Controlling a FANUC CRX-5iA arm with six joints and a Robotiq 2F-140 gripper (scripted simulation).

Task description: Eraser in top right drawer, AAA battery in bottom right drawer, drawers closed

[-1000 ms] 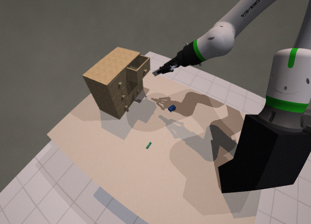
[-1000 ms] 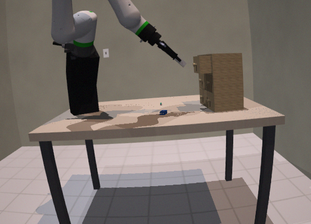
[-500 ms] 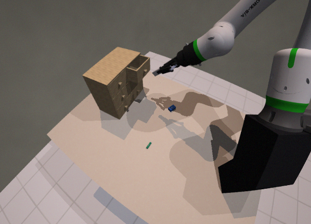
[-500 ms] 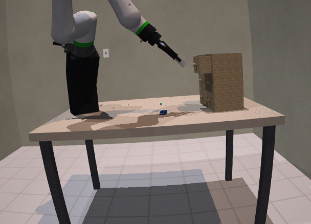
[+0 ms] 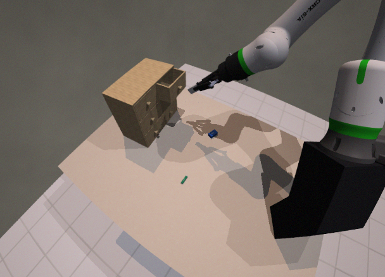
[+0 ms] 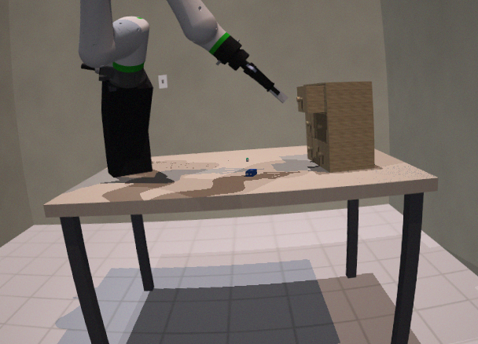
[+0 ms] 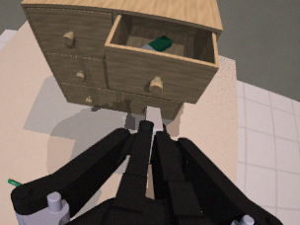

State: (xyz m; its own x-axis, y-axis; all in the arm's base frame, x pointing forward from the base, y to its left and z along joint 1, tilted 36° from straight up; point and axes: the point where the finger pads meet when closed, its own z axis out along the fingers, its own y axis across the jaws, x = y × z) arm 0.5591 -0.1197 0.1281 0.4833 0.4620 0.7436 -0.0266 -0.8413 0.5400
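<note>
Hovering near the pulled-out top right drawer (image 5: 181, 81) (image 6: 315, 98) (image 7: 133, 66), gripper (image 5: 192, 90) (image 6: 281, 97) (image 7: 151, 117) closed on nothing. Inside, probably the eraser (image 7: 161, 43), green and grey. On the table (image 5: 142, 191) (image 6: 244, 202) (image 7: 207, 148), a green cylinder (image 5: 184, 179) (image 6: 247, 159) (image 7: 14, 183), apparently the battery; nearby, a blue block (image 5: 213, 133) (image 6: 251, 173).

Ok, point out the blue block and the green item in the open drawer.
Blue block (image 5: 213, 133) (image 6: 251, 173): top and exterior views, its middle.
Green item (image 7: 161, 43): wrist view, middle of its green part.
</note>
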